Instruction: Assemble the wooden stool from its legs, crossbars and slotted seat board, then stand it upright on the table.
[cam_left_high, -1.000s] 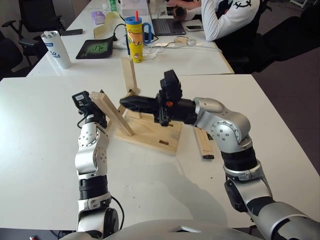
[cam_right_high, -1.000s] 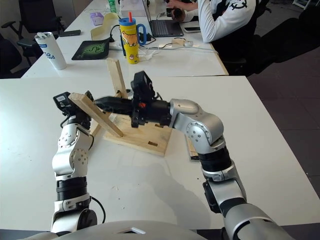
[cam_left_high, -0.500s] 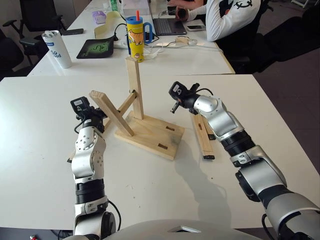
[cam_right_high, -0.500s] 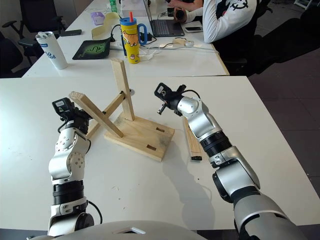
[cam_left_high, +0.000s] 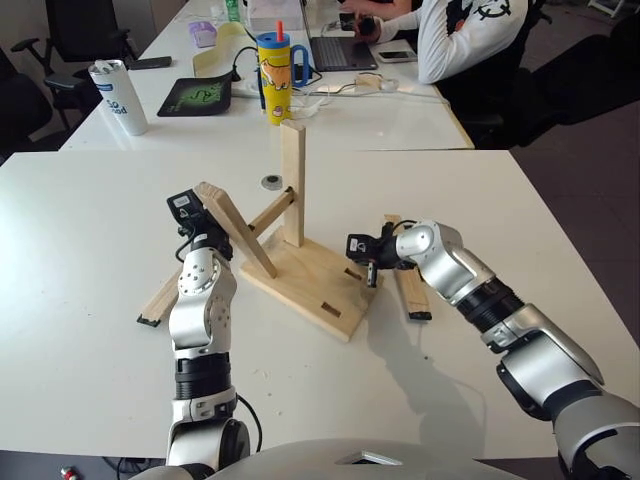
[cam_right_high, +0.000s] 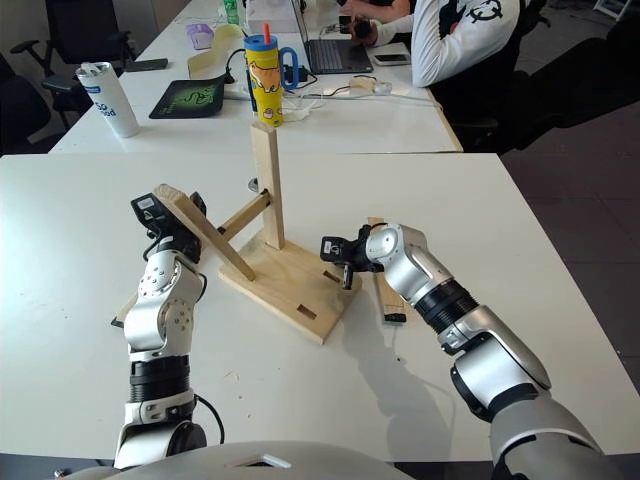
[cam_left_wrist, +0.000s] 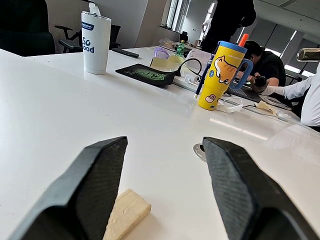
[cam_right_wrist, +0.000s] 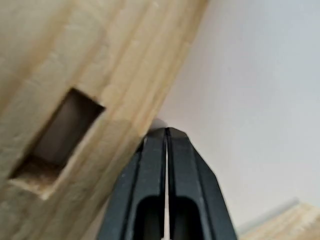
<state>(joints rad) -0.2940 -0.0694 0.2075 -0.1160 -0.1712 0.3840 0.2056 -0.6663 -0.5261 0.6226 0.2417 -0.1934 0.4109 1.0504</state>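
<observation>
Seat board (cam_left_high: 305, 290): one, lying flat at the centre of the table (cam_left_high: 80, 250).
Fitted parts: one upright leg (cam_left_high: 292, 180) near the board's 11 o'clock corner. One tilted leg (cam_left_high: 238, 230) at its 9 o'clock edge. One crossbar (cam_left_high: 272, 212) joins the two.
Open slots: two counted, along the board's 3-to-5 o'clock side; nearest slot (cam_right_wrist: 55, 130).
Loose sticks: one (cam_left_high: 160, 298) at the board's 8 o'clock. One (cam_left_high: 410, 292) at 3 o'clock is certain. Cannot tell whether a second lies against it.
Right gripper (cam_right_wrist: 166, 132): fingers pressed together and empty, tip at the board's 3 o'clock edge, just beside an open slot.
Left gripper (cam_left_wrist: 165, 144): fingers spread wide by the tilted leg's upper end, clamping nothing.
Step in hand (judged): turning the board with its fitted legs by pushing its edge.
Method advised: keep the right fingers shut and low against the board's edge. Push it round slowly so the crossbar joint is not strained.
</observation>
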